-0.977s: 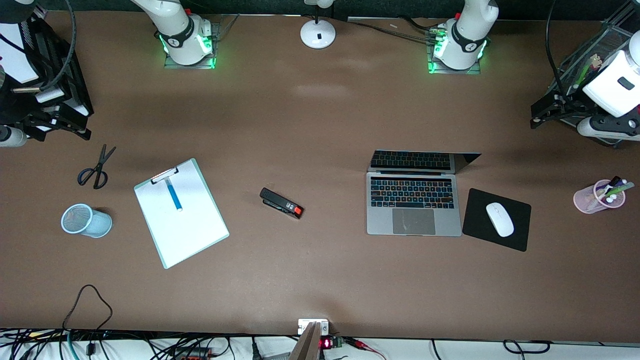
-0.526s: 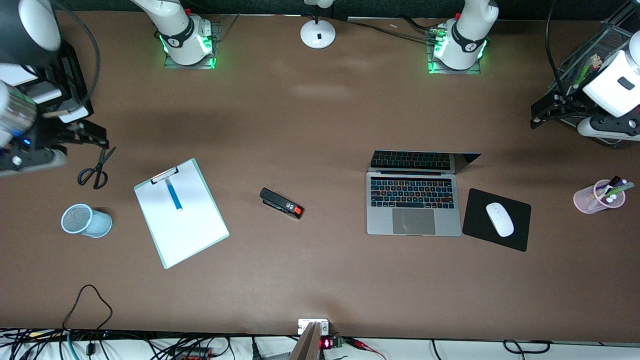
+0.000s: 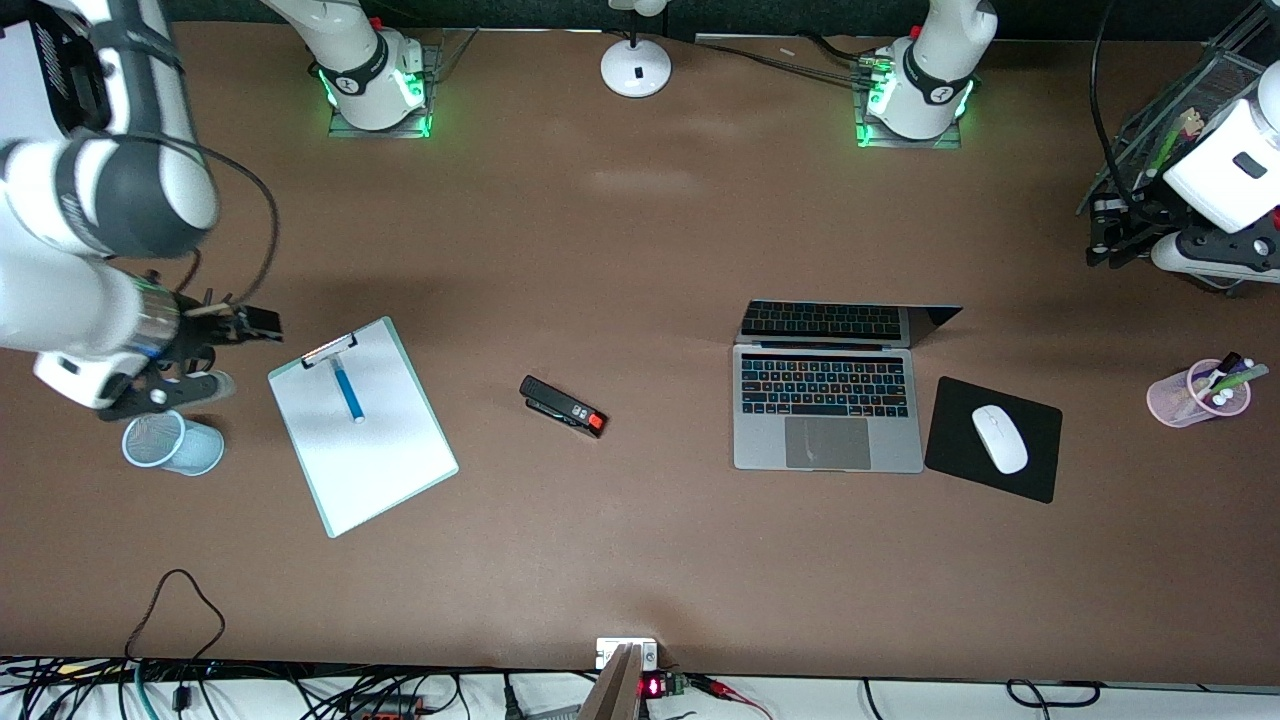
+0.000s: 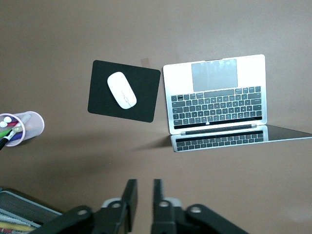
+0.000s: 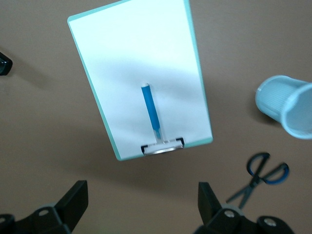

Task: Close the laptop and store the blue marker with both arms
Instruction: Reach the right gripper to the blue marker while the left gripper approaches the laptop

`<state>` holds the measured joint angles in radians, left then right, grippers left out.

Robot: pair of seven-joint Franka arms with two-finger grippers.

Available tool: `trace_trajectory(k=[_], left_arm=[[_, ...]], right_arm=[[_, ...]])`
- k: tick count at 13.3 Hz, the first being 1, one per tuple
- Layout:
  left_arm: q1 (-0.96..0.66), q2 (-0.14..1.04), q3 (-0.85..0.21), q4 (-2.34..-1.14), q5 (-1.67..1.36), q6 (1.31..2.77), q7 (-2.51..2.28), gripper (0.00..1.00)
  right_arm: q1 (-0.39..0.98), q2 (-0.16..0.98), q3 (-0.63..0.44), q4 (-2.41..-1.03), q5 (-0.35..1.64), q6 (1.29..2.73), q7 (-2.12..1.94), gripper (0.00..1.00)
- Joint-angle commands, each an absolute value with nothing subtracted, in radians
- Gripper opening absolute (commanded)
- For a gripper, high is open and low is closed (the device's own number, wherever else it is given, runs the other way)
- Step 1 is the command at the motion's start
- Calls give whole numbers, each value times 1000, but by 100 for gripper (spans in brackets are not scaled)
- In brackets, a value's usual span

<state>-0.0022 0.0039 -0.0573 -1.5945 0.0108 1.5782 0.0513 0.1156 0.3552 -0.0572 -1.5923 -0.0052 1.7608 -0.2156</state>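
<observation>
1. The laptop (image 3: pixel 828 400) sits open in the middle band of the front view, toward the left arm's end of the worktop (image 3: pixel 640 560). Its screen leans away from the keyboard, so the closing step is not yet done.
2. The left tool (image 4: pixel 144 185) hangs over bare worktop by the wire tray (image 4: pixel 19 214), high in the front view's frame. Its fingers are drawn nearly together on nothing. From there its wrist camera takes in the whole laptop, which looks like a stance for lining up a push on the lid.
3. The blue marker (image 3: pixel 348 390) lies on the white clipboard (image 3: pixel 380 460), just under the metal clip (image 5: pixel 163 146), toward the right arm's end of the worktop.
4. The right tool (image 5: pixel 141 190) hovers over the worktop beside the clipboard's clip end, with the scissors (image 5: pixel 261 175) close by. Its fingers are spread wide and empty, probably to straddle the slim marker.
5. The pale blue mesh cup (image 3: pixel 170 442) stands just beside the clipboard, lower in the frame than the right tool. It seems the likely home for the marker, so the carry should be short
</observation>
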Motion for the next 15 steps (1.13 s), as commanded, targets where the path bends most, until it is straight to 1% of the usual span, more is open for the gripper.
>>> trace_trajectory(k=[1,3,5,6,8,9,10,11,12,13,15], left_arm=[[5,1,-67,-1600,15,1575,74,0],[3,5,-67,-1598,11,1574,67,0],[-2,3,-67,-1598,9,1574,63,0],[-5,3,-71,-1598,9,1566,63,0],[-2,2,-121,-1609,6,1504,51,0],[-3,2,-127,-1615,0,1505,32,0],[-3,3,-129,-1630,-32,1505,17,0],[-3,-3,-129,-1673,-72,1520,0,0],[-3,-12,-136,-1727,-106,1560,-5,0],[-3,-38,-152,-1791,-120,1624,-6,0],[5,-107,-210,-1953,-123,1768,-70,0]], right_arm=[[143,336,-57,-1716,-52,1900,-236,100],[143,336,-57,-1837,-57,2090,-287,100],[140,353,-57,-1926,-57,2237,-314,100],[140,370,-57,-1936,-55,2264,-314,100],[137,412,-55,-1936,-55,2292,-334,100],[138,429,-55,-1936,-55,2313,-363,100],[138,449,-55,-1936,-54,2338,-386,96],[137,463,-55,-1934,-54,2359,-399,94],[135,477,-55,-1933,-55,2377,-426,88],[133,489,-55,-1933,-54,2394,-457,83],[130,506,-55,-1931,-54,2413,-477,80]])
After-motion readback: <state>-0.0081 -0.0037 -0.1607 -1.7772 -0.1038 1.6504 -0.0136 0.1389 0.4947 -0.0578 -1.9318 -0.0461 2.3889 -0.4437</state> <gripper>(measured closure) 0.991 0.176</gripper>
